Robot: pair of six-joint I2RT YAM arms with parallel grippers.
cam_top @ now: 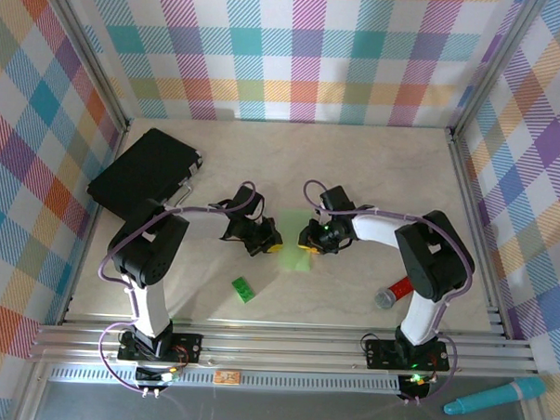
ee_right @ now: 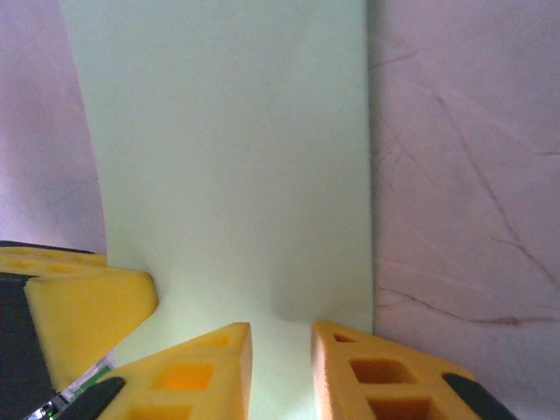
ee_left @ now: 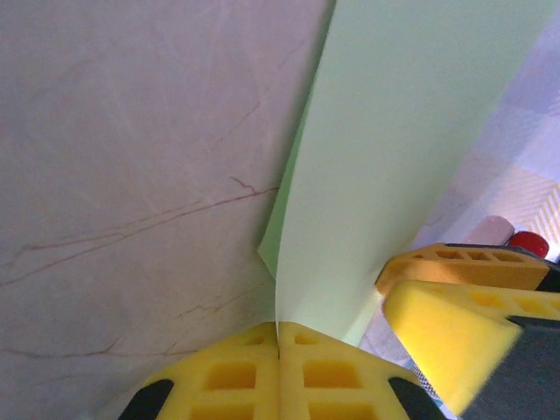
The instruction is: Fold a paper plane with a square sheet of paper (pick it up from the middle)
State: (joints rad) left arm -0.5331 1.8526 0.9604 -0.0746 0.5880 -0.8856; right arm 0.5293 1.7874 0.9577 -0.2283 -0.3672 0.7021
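Observation:
The pale-green square sheet of paper (cam_top: 295,240) lies mid-table between my two grippers, one side raised. In the left wrist view the sheet (ee_left: 394,157) rises as a curved wall with a second layer behind it. My left gripper (ee_left: 278,325) is shut on its left edge, pads pressed together. My right gripper (ee_right: 282,350) is open, with a gap between its yellow pads and the paper (ee_right: 236,157) showing through it. From above, the left gripper (cam_top: 271,243) and right gripper (cam_top: 309,239) flank the sheet closely. No paper plane shape can be seen.
A black case (cam_top: 142,171) lies at the back left. A small bright-green brick (cam_top: 243,289) sits near the front, left of centre. A red-capped item (cam_top: 393,292) lies by the right arm. A teal pen (cam_top: 495,396) rests outside the front rail.

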